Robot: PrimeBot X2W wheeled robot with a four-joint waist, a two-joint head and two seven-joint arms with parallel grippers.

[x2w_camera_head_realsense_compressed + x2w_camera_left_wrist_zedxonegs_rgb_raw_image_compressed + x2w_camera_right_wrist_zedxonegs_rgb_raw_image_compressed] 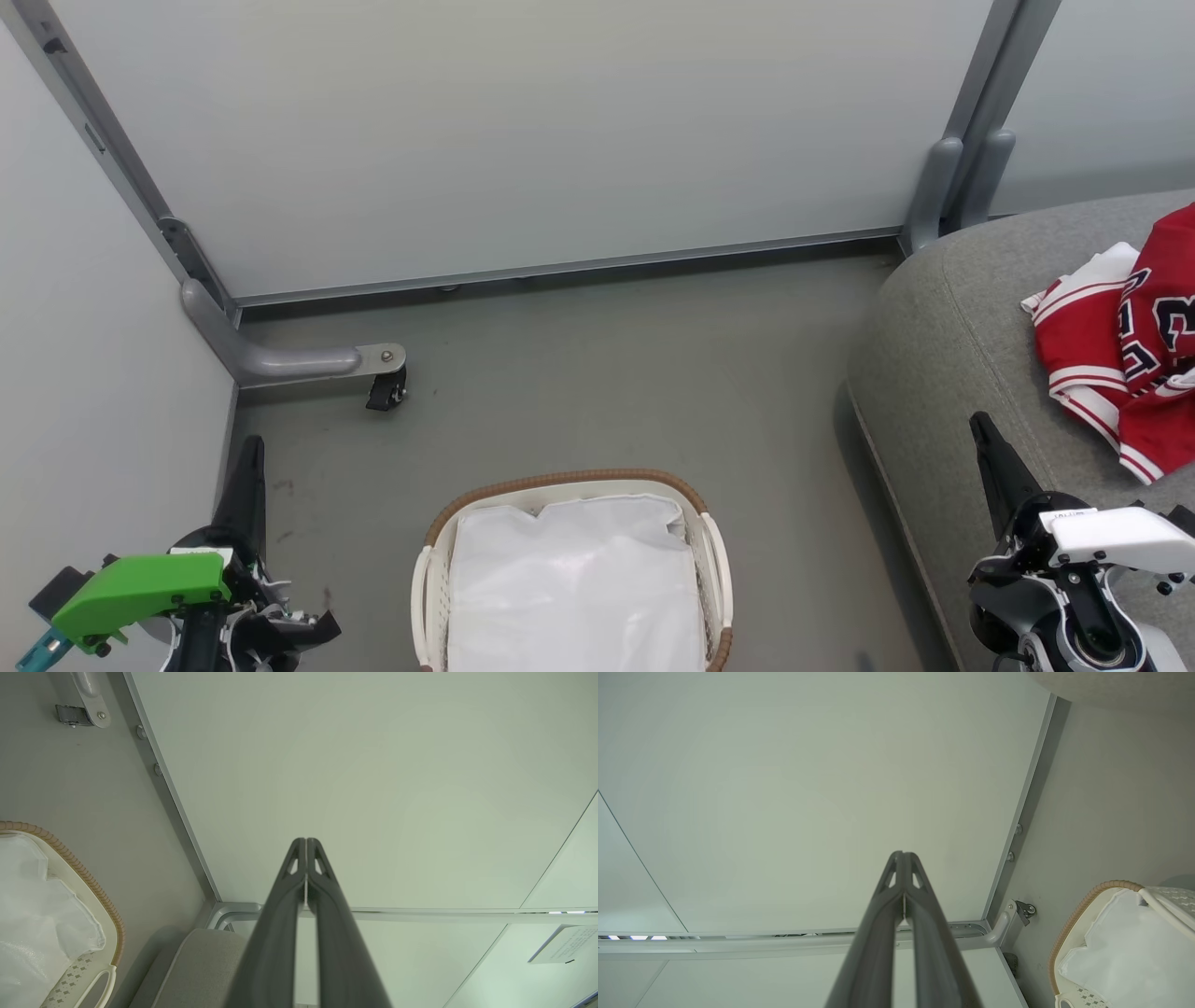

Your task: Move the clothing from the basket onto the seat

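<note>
The clothing (1125,345) is lying crumpled on the seat (934,373), at the right. The basket (560,480) is sitting on the floor (607,373) between the arms, its white liner (574,588) showing inside. The left fingers (248,476) are pressing together, gripping nothing, hovering left of the basket. The right fingers (991,457) are likewise closed and empty, hovering over the seat's front edge.

- Left gripper (250,453) stood left of the basket (560,480), fingers pressed together, empty.
- Right gripper (980,429) stood right of the basket, fingers pressed together, empty.
</note>
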